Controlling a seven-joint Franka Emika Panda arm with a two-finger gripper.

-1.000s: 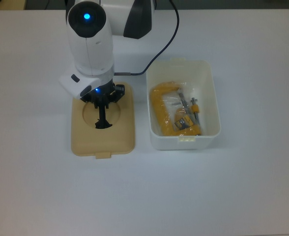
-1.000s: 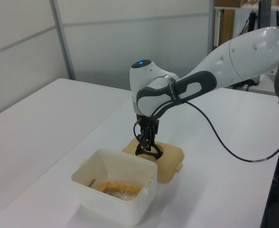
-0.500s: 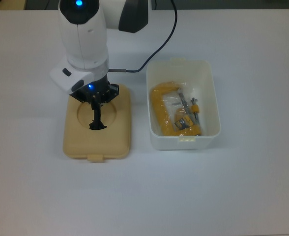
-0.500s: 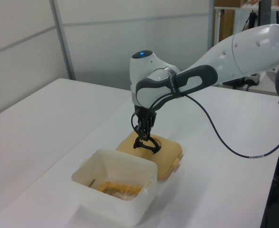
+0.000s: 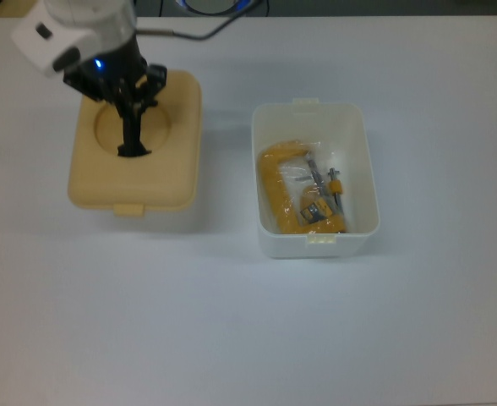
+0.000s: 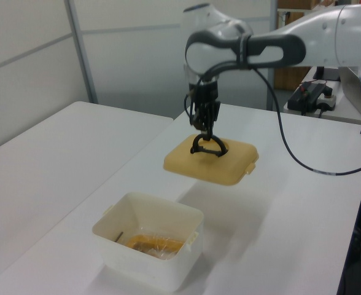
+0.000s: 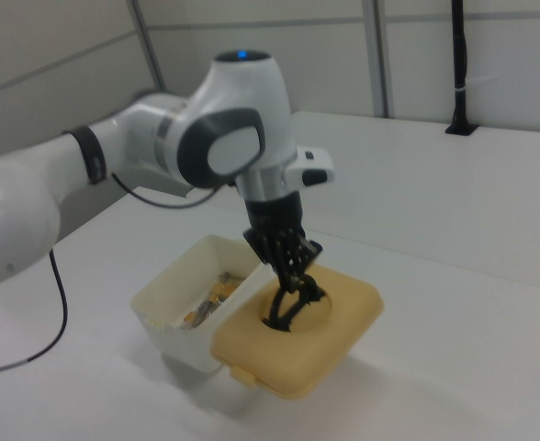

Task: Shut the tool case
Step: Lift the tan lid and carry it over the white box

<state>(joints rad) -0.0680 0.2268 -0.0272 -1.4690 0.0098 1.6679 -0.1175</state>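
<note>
The tool case's white box [image 5: 316,244] stands open on the table at the top view's right, and also shows in the left view [image 6: 145,249] and the right view [image 7: 171,290]. Its beige lid [image 5: 139,173] hangs in the air, clear of the table and casting a shadow below [image 6: 212,166]. My gripper [image 5: 131,118] is shut on the black handle [image 6: 207,146] in the lid's round recess. In the right view the lid [image 7: 320,344] hangs level beside the box, in front of its near wall.
A yellow tool in a clear bag [image 5: 303,199] lies inside the box. The arm's black cable [image 6: 303,166] loops over the white table [image 5: 248,338]. A power strip [image 6: 312,95] rests on a desk behind.
The lid has risen off the table with my gripper on its handle. It has moved toward the top view's upper left, away from the box.
</note>
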